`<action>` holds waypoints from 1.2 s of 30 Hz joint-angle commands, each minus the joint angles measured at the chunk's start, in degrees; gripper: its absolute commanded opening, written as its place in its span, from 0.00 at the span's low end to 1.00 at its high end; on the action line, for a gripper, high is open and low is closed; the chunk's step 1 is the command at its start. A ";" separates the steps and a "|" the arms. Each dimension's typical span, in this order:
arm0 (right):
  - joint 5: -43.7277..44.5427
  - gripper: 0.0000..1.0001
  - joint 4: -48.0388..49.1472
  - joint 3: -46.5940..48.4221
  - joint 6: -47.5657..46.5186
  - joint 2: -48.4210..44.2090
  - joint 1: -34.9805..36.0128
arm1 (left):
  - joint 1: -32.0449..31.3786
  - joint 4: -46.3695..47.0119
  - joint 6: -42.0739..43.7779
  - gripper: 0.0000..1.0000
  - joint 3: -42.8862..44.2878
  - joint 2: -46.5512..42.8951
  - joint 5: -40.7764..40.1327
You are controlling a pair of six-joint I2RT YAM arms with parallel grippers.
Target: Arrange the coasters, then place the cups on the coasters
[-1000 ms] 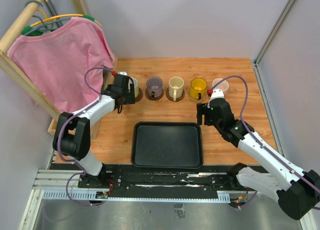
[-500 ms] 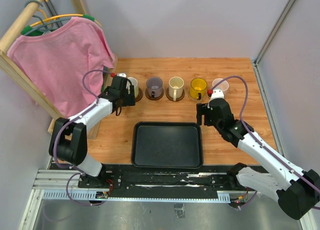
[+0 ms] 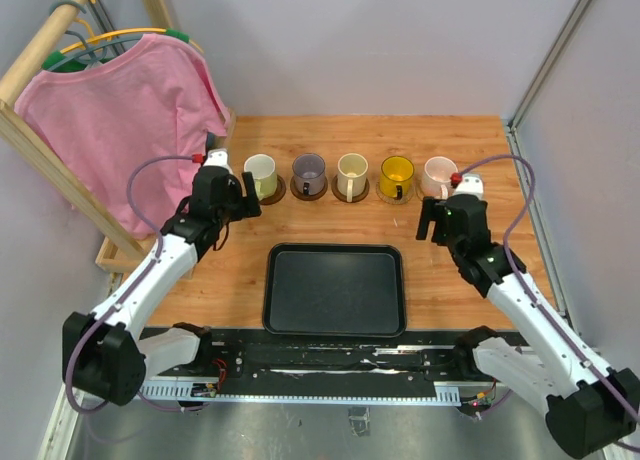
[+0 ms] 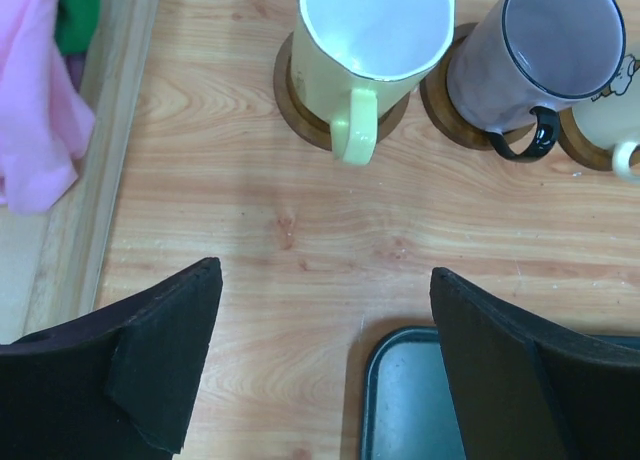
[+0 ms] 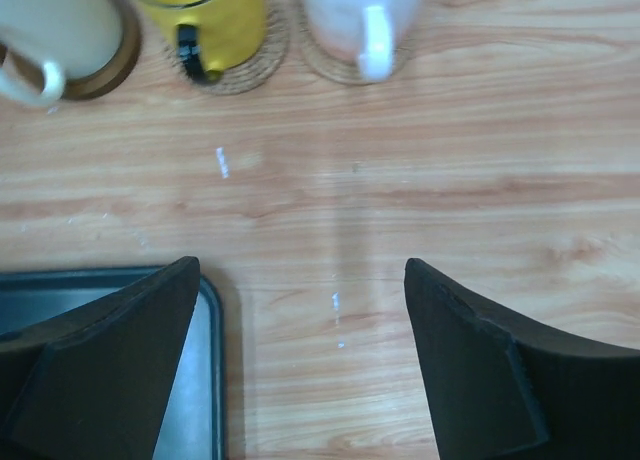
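Five cups stand in a row, each on a coaster: white with a yellowish handle (image 3: 260, 172) (image 4: 375, 30), grey-lilac (image 3: 309, 170) (image 4: 550, 50), cream (image 3: 352, 172) (image 5: 50, 30), amber-yellow (image 3: 397, 175) (image 5: 205, 15) and pale pink (image 3: 439, 170) (image 5: 365, 15). Dark brown coasters (image 4: 300, 110) lie under the left cups, woven tan coasters (image 5: 250, 70) under the amber and pink ones. My left gripper (image 3: 238, 200) (image 4: 325, 270) hangs open over bare wood, nearer than the white cup. The right gripper (image 3: 440, 218) (image 5: 302, 267) is open below the pink cup. Neither holds anything.
A black tray (image 3: 335, 288) lies in the near middle; its corners show in both wrist views (image 4: 400, 400) (image 5: 215, 380). A wooden rack (image 4: 100, 130) with a pink shirt (image 3: 120, 120) stands at the left. A wall post (image 3: 520, 150) bounds the right side.
The left gripper has drawn back and left, away from the white cup. The right gripper has shifted right, uncovering the pink cup. Both jaws have spread a little wider.
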 commanded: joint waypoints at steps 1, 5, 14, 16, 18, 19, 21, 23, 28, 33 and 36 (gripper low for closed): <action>-2.20 0.86 -0.22 -2.94 3.43 -4.39 -9.10 | 0.27 -0.85 -2.65 0.90 -2.77 -6.11 -3.78; -4.60 0.92 -3.45 -4.86 6.98 -9.18 -17.13 | 0.27 -4.44 -4.09 0.93 -4.40 -10.39 -6.58; 0.07 0.98 -10.64 -6.21 13.79 -17.25 -21.76 | 0.29 -12.63 -12.25 1.00 -7.00 -18.46 -9.34; 0.89 0.98 -11.97 -6.16 14.68 -18.04 -22.08 | 0.28 -14.71 -13.55 1.00 -6.33 -19.43 -10.62; 1.02 0.98 -13.03 -5.93 15.10 -18.51 -22.39 | 0.27 -16.95 -15.09 1.00 -5.39 -20.26 -12.21; 0.79 0.98 -13.77 -5.80 15.26 -18.58 -22.60 | 0.27 -18.09 -16.42 1.00 -5.08 -20.74 -13.16; 0.65 0.98 -14.95 -5.70 15.53 -18.75 -22.83 | 0.29 -20.20 -18.41 1.00 -4.74 -21.76 -14.64; 0.51 0.98 -15.40 -5.97 15.60 -19.31 -22.92 | 0.27 -21.59 -19.19 1.00 -4.98 -22.98 -15.38; -0.12 0.98 -15.57 -6.19 15.21 -20.07 -22.94 | 0.27 -23.72 -20.69 1.00 -6.07 -25.27 -17.51; -0.38 0.98 -16.09 -5.68 14.94 -20.19 -22.93 | 0.27 -24.99 -21.85 1.00 -6.84 -26.80 -19.36; -0.38 0.98 -16.10 -5.90 14.94 -20.58 -22.93 | 0.28 -25.75 -22.80 1.00 -7.04 -27.29 -21.36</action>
